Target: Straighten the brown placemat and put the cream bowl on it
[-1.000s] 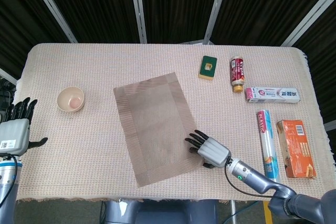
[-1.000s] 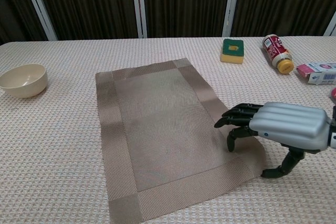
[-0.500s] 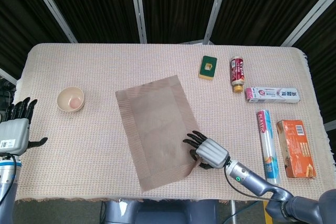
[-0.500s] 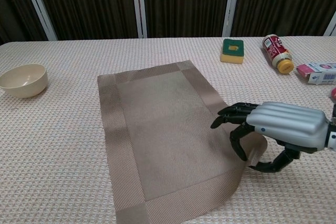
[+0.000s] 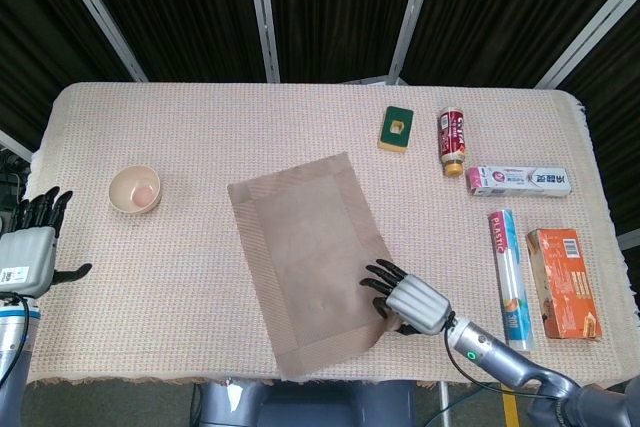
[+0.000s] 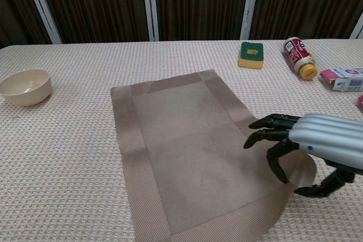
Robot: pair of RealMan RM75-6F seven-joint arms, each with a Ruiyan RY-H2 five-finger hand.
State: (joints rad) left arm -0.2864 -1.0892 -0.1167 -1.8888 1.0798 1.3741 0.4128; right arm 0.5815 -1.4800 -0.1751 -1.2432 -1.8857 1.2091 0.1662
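Tablecloth (image 5: 200, 127), right hand (image 6: 317, 143) pinching placemat (image 6: 187, 140) corner

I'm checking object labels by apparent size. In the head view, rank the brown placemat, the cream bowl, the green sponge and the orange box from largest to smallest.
1. brown placemat
2. orange box
3. cream bowl
4. green sponge

The bowl and sponge look close in size, so their order is unsure.
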